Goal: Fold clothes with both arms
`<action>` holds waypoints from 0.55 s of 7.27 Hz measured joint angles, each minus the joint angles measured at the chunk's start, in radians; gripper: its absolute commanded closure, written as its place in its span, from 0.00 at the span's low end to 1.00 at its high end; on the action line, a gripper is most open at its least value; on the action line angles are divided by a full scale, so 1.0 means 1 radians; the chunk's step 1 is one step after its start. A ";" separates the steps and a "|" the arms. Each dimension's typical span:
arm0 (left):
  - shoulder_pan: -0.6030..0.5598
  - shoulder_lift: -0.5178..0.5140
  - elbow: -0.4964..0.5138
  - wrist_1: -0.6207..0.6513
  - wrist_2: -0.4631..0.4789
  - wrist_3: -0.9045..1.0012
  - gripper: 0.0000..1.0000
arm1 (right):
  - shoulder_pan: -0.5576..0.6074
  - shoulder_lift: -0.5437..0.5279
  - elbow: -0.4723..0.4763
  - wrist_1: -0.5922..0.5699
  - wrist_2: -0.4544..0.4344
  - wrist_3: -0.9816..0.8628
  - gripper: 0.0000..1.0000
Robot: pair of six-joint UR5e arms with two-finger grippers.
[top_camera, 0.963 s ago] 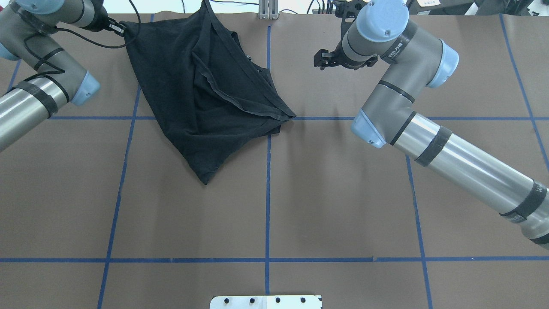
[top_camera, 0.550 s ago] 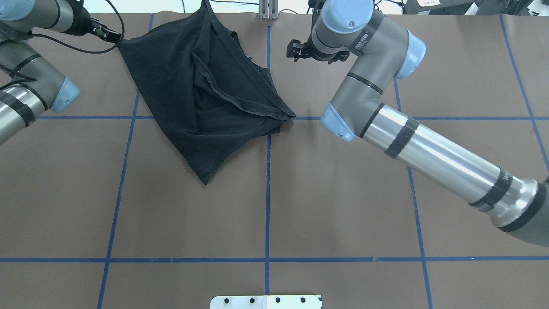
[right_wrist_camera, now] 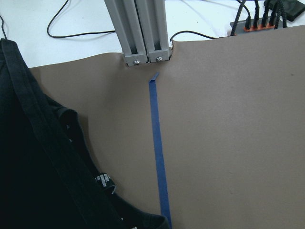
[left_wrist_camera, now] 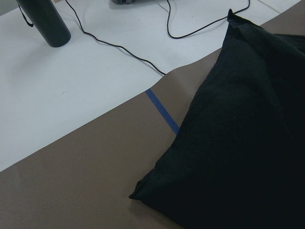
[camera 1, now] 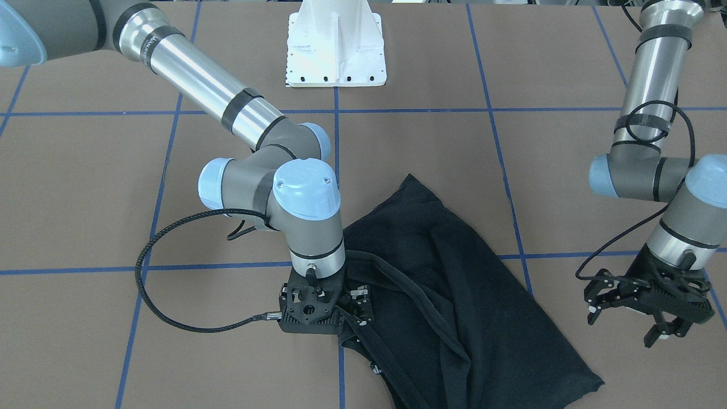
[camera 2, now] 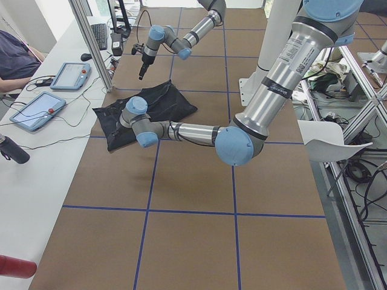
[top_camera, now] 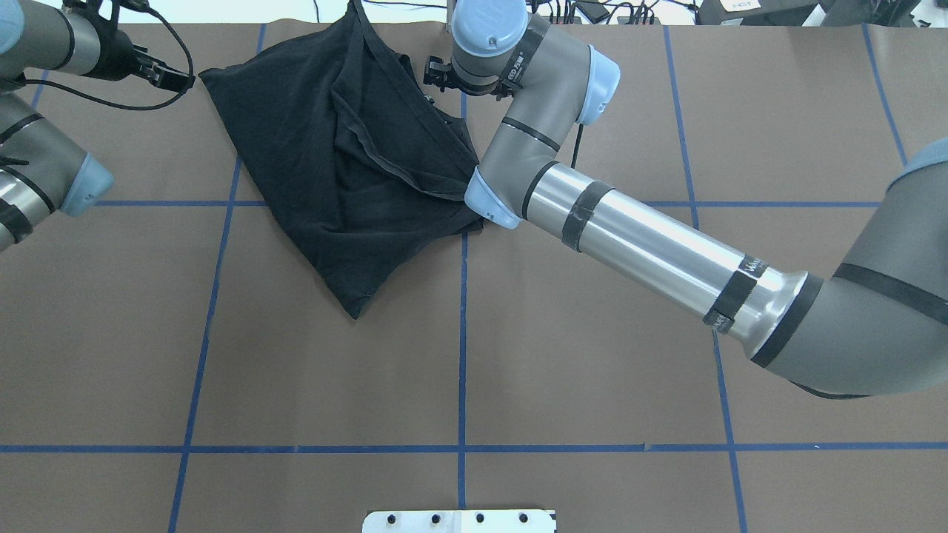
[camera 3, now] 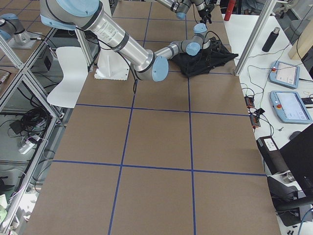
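The black T-shirt [top_camera: 333,163] lies crumpled at the table's far edge, plain side up, with its collar and hems in folds [camera 1: 454,295]. My right gripper [camera 1: 355,304] hangs low over the shirt's collar-side edge near the far centre [top_camera: 437,78], its jaws apart, nothing held. The right wrist view shows the shirt's hem [right_wrist_camera: 28,167] beside bare table. My left gripper [camera 1: 622,326] is open and hovers just outside the shirt's far left corner [top_camera: 181,76], apart from the cloth. That corner [left_wrist_camera: 133,194] rests on the table in the left wrist view.
An aluminium post [top_camera: 463,18] stands at the far edge beside my right gripper. Beyond the edge, a white bench holds cables, a black bottle [left_wrist_camera: 45,21] and tablets [camera 2: 36,109]. The white pedestal [camera 1: 335,51] is on the near side.
My right arm swept left across the table to the shirt's collar edge. My left gripper let go of the shirt's corner and drew away to the left; the corner dropped flat.
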 measured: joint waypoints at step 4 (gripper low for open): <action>0.000 0.009 -0.009 -0.001 0.000 -0.026 0.00 | -0.046 0.027 -0.131 0.090 -0.037 0.005 0.17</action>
